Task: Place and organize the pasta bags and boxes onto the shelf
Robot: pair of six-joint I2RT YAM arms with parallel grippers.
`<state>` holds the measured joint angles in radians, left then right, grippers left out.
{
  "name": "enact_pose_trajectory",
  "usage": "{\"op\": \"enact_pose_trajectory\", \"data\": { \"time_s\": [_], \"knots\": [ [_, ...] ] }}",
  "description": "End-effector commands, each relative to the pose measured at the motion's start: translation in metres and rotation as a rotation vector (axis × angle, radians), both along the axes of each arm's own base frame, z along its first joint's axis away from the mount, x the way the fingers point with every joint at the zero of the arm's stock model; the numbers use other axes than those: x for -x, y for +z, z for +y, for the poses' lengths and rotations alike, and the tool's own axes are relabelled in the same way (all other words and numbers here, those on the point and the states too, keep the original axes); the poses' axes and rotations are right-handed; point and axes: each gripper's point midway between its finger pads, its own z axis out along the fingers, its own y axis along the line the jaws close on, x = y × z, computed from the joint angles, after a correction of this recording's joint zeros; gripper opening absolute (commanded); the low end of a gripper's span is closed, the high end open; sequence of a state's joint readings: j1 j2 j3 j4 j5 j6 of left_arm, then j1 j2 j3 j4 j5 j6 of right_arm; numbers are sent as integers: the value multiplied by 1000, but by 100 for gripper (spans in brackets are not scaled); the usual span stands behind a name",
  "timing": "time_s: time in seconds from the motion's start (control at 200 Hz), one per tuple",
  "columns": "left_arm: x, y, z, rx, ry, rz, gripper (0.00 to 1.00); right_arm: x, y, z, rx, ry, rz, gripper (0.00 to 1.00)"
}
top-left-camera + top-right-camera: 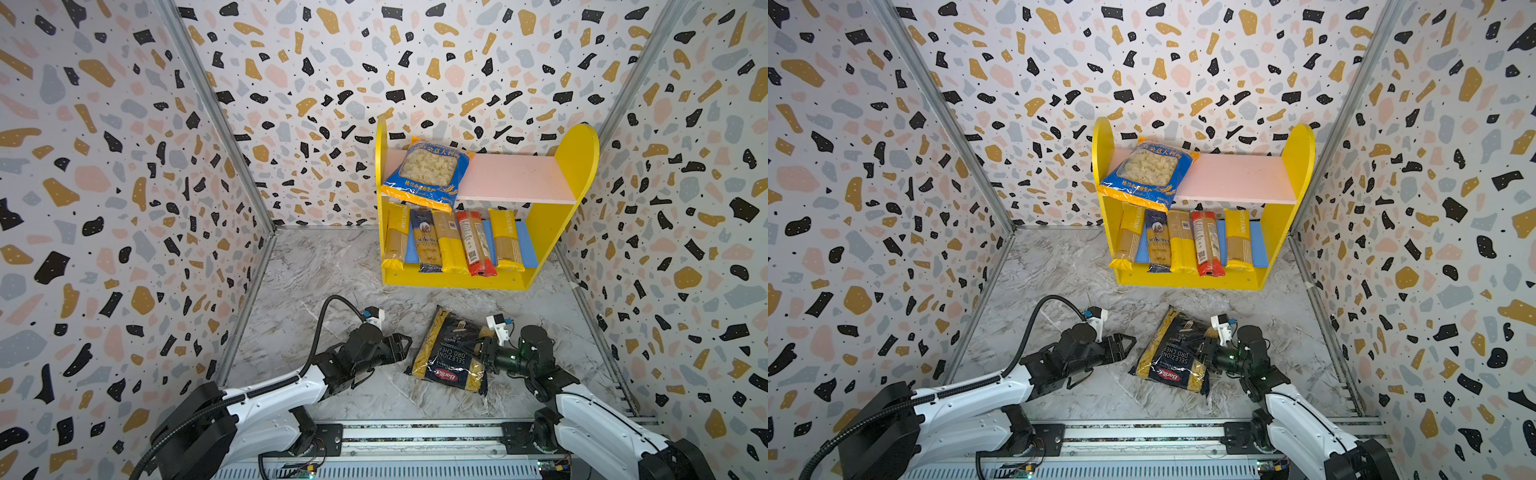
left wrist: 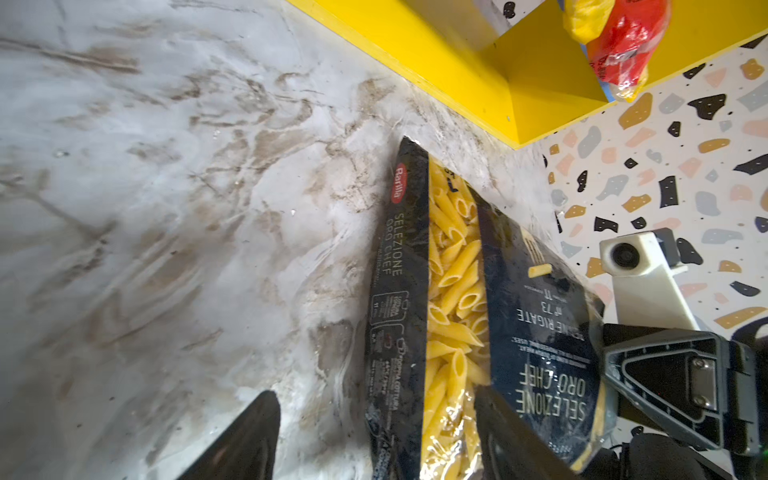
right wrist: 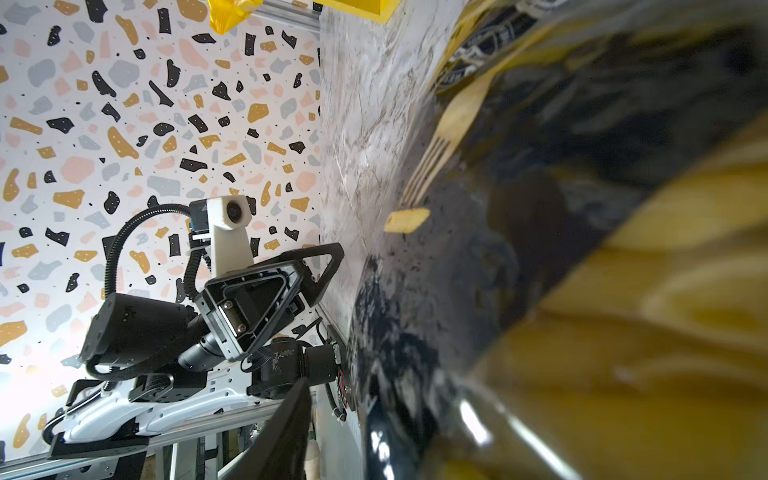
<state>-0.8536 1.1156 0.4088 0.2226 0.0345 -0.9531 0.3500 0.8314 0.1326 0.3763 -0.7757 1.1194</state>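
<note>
arms [image 1: 270, 390]: white shells, black joints | hose [image 1: 317, 334]: black, ribbed (left arm)

A marble table [image 1: 316, 266] lies below, with speckled walls [image 1: 104, 166] on the left, far and right sides. A metal rail [image 1: 415, 434] runs along the near edge; grey posts [image 1: 214, 112] stand in the far corners

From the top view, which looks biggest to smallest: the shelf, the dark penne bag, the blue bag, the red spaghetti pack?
Shelf
then dark penne bag and blue bag, too alike to rank
red spaghetti pack smallest
</note>
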Motion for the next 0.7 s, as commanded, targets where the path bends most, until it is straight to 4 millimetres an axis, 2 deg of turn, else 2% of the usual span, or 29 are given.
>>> {"op": "enact_pose_trajectory", "data": {
  "time_s": [0.0,0.215,0.41,0.536,0.696],
  "knots": [
    [0,14,-23,80,-66,-49,76,-9,38,3,-95,3,-133,53],
    [2,2,-51,74,-153,-35,80,-14,35,-5,-102,-22,-117,54],
    [-4,7,-67,77,-189,-49,83,-20,33,-14,-100,-51,-100,57],
    [-8,6,-85,81,-250,-57,84,-24,30,-19,-102,-72,-91,58],
    [-4,-8,-103,143,-294,8,83,-30,28,-21,-100,-85,-85,60]
  ]
}}
